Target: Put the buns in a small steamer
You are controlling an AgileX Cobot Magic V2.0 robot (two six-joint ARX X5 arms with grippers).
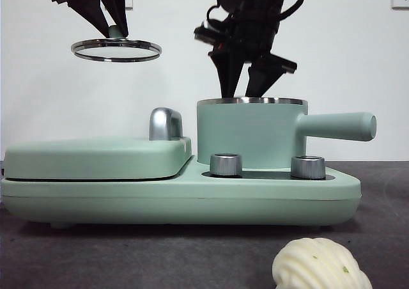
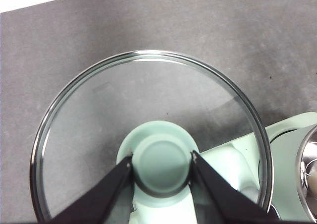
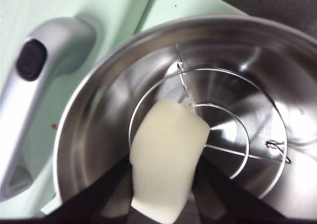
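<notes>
Your right gripper (image 3: 163,204) is opening its jaws to let go of the smooth bun (image 3: 168,159), which sits between them straight above the wire rack (image 3: 223,144) inside the small steamer (image 1: 250,135), so the drop is plainly downward, the bun's long axis running back toward the jaws. Your left gripper (image 2: 162,167) pinches the knob of the glass lid (image 2: 148,115), held high and off to the side. The ridged bun (image 1: 319,265) waits on the desk (image 1: 128,257) in front.
</notes>
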